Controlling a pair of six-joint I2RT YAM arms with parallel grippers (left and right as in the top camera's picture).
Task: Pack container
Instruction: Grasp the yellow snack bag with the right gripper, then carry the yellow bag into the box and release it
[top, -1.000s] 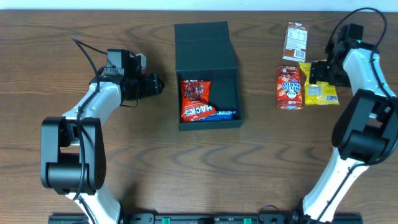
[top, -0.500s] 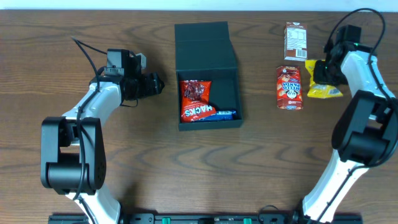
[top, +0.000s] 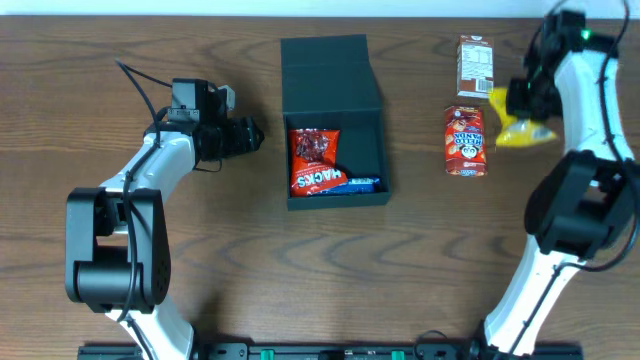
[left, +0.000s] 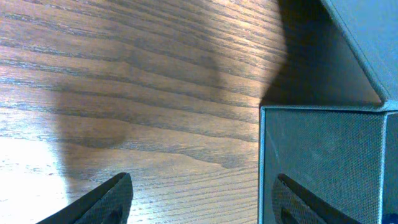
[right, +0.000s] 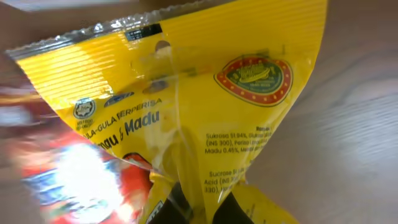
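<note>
Right hand (top: 520, 100) is clenched on the yellow snack packet (top: 522, 132), pinching it across its middle. The right wrist view shows the film hanging from the fingertips with the tabletop (top: 200, 260) behind it, so it looks clear of the surface. A pinch across the middle suits a thin, flat bag.

The container (top: 365, 145) sits mid-tabletop with its flap lid folded back at the far side. A red Hacks bag (top: 315, 160) and a blue packet (top: 362, 184) lie against its left and near walls, leaving the right half bare, probably the spot for the yellow one.

Left hand (top: 245, 135) is released, fingers spread, just beside the container's left wall and apart from it. It's likely just parked there.

A red packet (top: 464, 141) and a brown carton (top: 476, 65) wait on the right, not yet packed.

Versus a second ago:
- The yellow packet was lying flat beside the red packet with the right hand spread over it.
- That hand has since closed, and both have risen and shifted toward the far edge.
- Left arm and container haven't moved.
</note>
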